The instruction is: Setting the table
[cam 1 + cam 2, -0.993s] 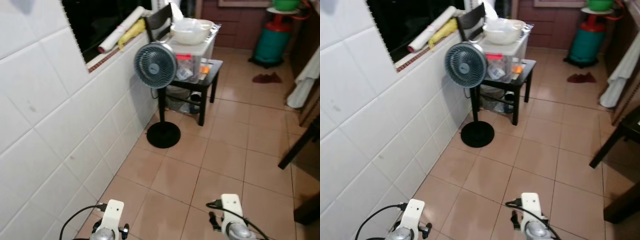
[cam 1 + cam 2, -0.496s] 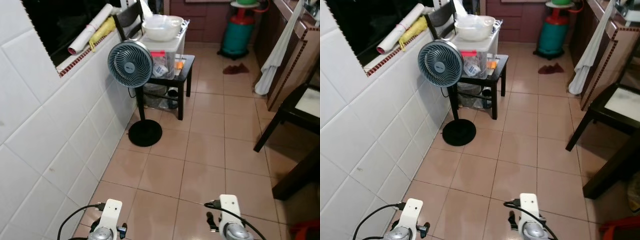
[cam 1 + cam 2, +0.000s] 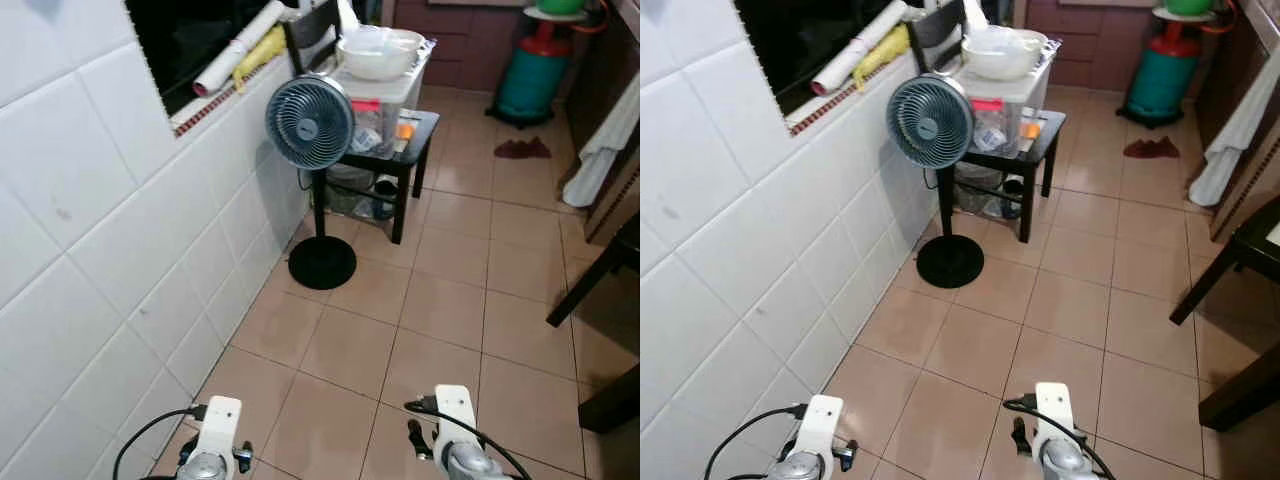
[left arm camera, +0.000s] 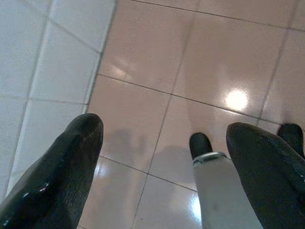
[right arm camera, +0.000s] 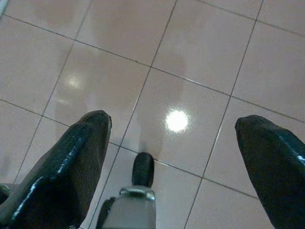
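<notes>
Both arms hang low at the bottom of the head views, the left wrist [image 3: 215, 445] near the white tiled wall and the right wrist [image 3: 452, 430] over the floor tiles. In the left wrist view my left gripper [image 4: 167, 143] is open, with only pink floor tile between its black fingers [image 4: 71, 157]. The right gripper [image 5: 174, 143] is open too, its fingers [image 5: 76, 157] spread over bare tile. A dark table [image 3: 612, 300] shows at the right edge. White bowls [image 3: 375, 55] sit on a plastic box on a black chair far ahead.
A standing fan [image 3: 310, 125] with a round black base [image 3: 322, 262] stands by the white tiled wall [image 3: 100, 250]. A green gas cylinder [image 3: 530, 75] is at the back. A white cloth [image 3: 605, 140] hangs at the right. A dark red rag [image 3: 520, 148] lies on the floor.
The whole view has swung back to the left: the wall fills more of the picture and the dark table has slid toward the right edge. Both arms hang as before.
</notes>
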Controlling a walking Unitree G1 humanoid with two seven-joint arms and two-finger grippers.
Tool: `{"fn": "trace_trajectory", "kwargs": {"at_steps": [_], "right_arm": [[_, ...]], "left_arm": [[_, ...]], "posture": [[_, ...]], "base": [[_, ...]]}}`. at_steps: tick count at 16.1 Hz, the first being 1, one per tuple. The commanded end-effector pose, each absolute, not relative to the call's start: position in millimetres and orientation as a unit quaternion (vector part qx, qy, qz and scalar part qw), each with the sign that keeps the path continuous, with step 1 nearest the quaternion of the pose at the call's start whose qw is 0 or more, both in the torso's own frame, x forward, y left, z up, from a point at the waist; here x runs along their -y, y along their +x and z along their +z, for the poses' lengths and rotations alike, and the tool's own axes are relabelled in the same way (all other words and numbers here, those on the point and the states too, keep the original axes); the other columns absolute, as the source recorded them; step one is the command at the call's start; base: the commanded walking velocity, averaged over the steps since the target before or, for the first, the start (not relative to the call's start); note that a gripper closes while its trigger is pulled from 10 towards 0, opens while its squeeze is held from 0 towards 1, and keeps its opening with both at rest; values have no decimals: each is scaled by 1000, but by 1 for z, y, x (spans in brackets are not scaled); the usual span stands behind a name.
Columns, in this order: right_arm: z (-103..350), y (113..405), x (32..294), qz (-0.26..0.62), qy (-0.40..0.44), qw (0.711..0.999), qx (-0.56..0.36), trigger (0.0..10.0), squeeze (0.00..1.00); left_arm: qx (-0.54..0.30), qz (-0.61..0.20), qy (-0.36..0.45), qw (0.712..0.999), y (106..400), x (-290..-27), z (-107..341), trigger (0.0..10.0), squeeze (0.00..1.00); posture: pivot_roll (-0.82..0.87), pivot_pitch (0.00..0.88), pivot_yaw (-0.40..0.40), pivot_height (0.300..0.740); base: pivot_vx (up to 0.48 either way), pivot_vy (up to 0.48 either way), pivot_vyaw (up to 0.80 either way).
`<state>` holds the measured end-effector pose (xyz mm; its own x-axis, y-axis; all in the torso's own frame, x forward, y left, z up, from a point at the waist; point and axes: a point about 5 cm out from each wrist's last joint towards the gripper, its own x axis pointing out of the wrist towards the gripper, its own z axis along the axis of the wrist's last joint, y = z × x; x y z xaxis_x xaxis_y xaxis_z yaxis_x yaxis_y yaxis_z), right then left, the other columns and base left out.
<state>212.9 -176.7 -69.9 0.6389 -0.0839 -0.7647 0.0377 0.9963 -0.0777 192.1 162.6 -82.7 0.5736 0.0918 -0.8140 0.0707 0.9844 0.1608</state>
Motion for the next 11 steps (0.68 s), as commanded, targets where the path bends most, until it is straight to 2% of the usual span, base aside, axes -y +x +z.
{"fn": "trace_trajectory", "kwargs": {"at_steps": [1,6,11], "right_arm": [[-66,221,173,-28,-22,910,-413,10000,0],[-50,245,171,-34,-17,926,-376,10000,0],[-59,231,173,-30,-28,914,-403,10000,0]], "left_arm": [[-455,24,85,886,193,-165,-82,10000,0],[-448,30,72,891,193,-165,-81,10000,0],[-479,-3,74,875,189,-164,-85,10000,0]], "posture": [[-34,0,32,740],[-39,0,32,740],[-43,0,37,740]], "base": [[0,0,0],[0,0,0],[0,0,0]]}}
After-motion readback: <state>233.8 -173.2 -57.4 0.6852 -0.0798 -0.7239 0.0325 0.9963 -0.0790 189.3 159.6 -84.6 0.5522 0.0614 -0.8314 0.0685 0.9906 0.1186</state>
